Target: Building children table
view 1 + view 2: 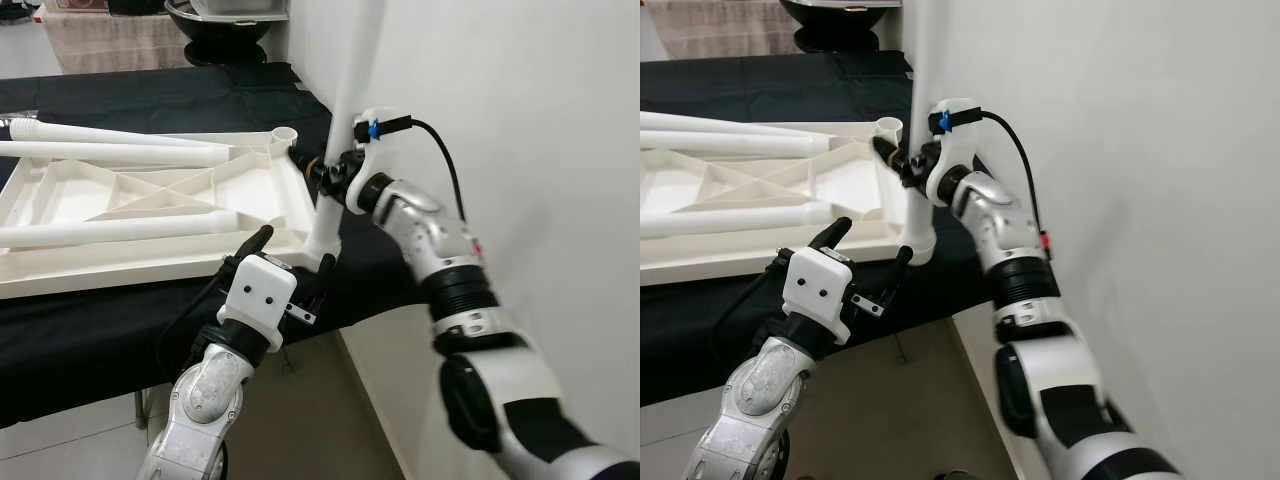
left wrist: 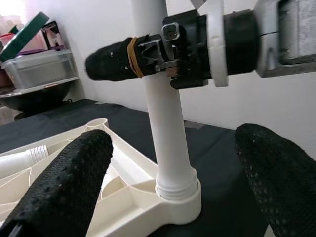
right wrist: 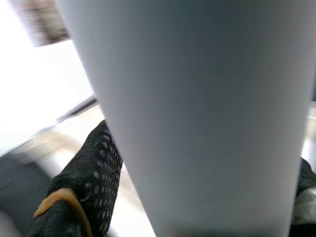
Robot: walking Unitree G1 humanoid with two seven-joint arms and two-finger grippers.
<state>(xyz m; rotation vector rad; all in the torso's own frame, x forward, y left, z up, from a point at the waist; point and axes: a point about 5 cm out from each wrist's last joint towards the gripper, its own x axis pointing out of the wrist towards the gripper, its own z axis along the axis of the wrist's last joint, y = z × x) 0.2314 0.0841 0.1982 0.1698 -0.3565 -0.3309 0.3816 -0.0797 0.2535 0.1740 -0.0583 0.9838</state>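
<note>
The tabletop [image 1: 150, 215] is laid upside down on a black cloth [image 1: 120, 320], sockets up. 1 leg [image 1: 335, 190] is stood in the near corner socket and clenched by the right gripper [image 1: 322, 172] for seating. The left gripper [image 1: 292, 262] is spread open beside the socket, likely to steady it.

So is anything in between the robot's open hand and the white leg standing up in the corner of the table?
Nothing visible is. The left gripper is open just in front of the upright white plastic leg, at its base in the corner socket of the upside-down white plastic tabletop. Higher up, the right gripper grips that leg.
</note>
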